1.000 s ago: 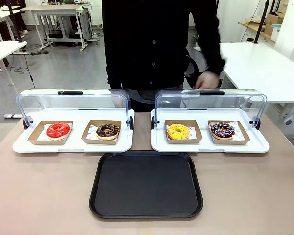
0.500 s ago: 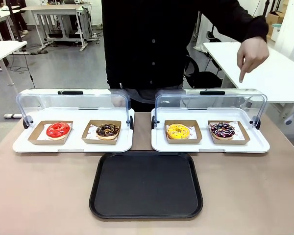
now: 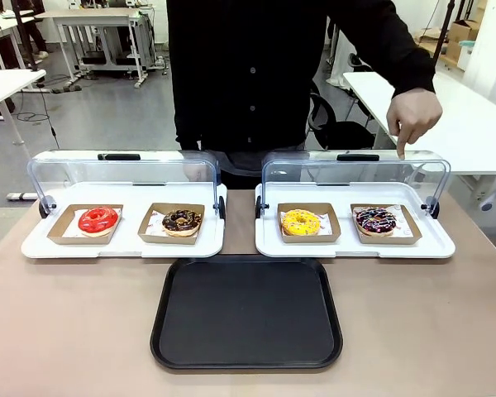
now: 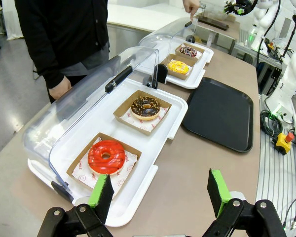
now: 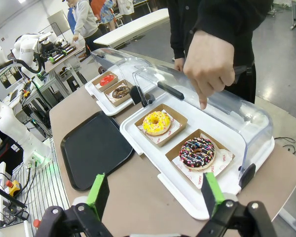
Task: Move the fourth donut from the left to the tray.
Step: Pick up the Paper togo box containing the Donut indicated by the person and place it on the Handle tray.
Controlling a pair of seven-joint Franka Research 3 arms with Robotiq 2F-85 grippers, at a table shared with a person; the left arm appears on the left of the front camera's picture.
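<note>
The fourth donut, dark chocolate with pink and white drizzle, lies in a brown cardboard holder at the right end of the right white display tray. The black tray sits in front of the two displays, bare. A person's hand points a finger down over the raised clear lid above that donut. My left gripper is open above the table near the red donut. My right gripper is open, hovering off the table's right end.
The yellow donut shares the right display. A red donut and a speckled chocolate donut lie in the left display tray. Both clear lids stand raised at the back. The person stands at the far edge.
The person's hand rose from behind the right lid, swung to the right and now has come down, pointing over the lid above the fourth donut. Donuts and tray have not moved.
</note>
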